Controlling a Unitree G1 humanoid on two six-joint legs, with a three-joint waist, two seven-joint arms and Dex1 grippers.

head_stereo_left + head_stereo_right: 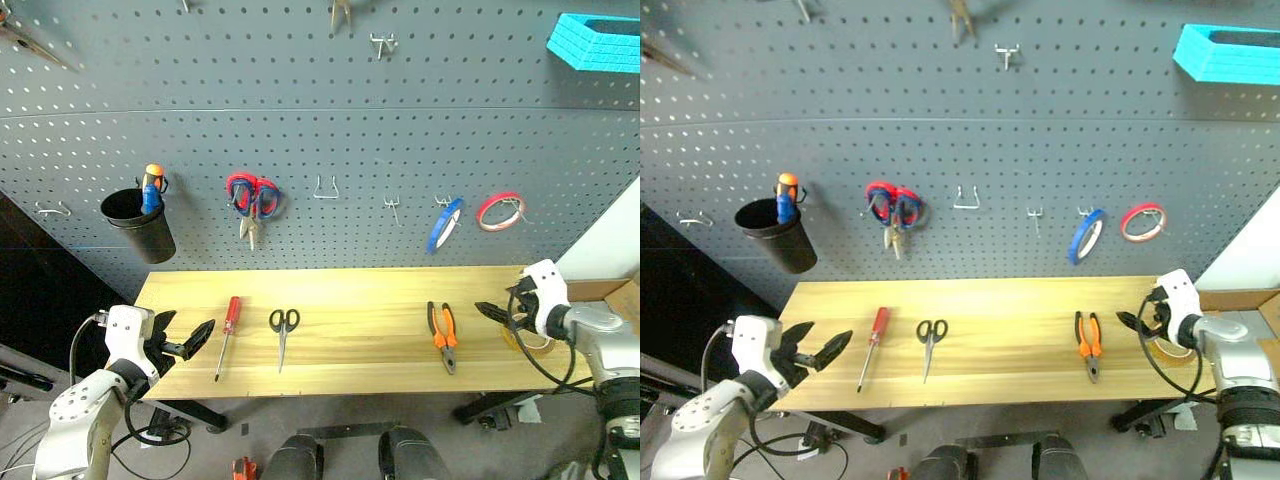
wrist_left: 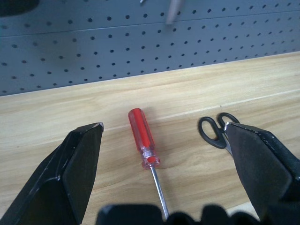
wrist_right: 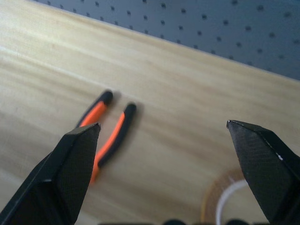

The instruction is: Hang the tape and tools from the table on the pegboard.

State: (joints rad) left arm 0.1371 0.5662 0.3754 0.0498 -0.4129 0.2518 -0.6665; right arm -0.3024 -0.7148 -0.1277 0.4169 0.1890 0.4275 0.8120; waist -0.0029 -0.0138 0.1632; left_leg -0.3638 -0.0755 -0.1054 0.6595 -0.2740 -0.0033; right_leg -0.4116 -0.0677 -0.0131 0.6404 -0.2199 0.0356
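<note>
On the light wooden table (image 1: 360, 300) lie a red-handled screwdriver (image 1: 229, 330), small black-handled scissors (image 1: 283, 330) and orange-and-black pliers (image 1: 443, 336). The yellow tape (image 1: 1175, 348) lies flat at the table's right end, partly hidden behind my right gripper (image 1: 497, 300), which stands open just right of the pliers and holds nothing. My left gripper (image 1: 192, 326) is open and empty at the table's left front corner, pointing at the screwdriver (image 2: 141, 136), with the scissors (image 2: 213, 131) beyond. The dark grey pegboard (image 1: 320, 110) rises behind the table.
On the pegboard hang a black cup (image 1: 138, 222) with an orange-and-blue screwdriver, red-and-blue scissors (image 1: 253, 200), a blue tape roll (image 1: 445, 225) and a red tape roll (image 1: 500, 211). Bare hooks (image 1: 325, 188) sit between them. A blue basket (image 1: 595, 42) hangs top right.
</note>
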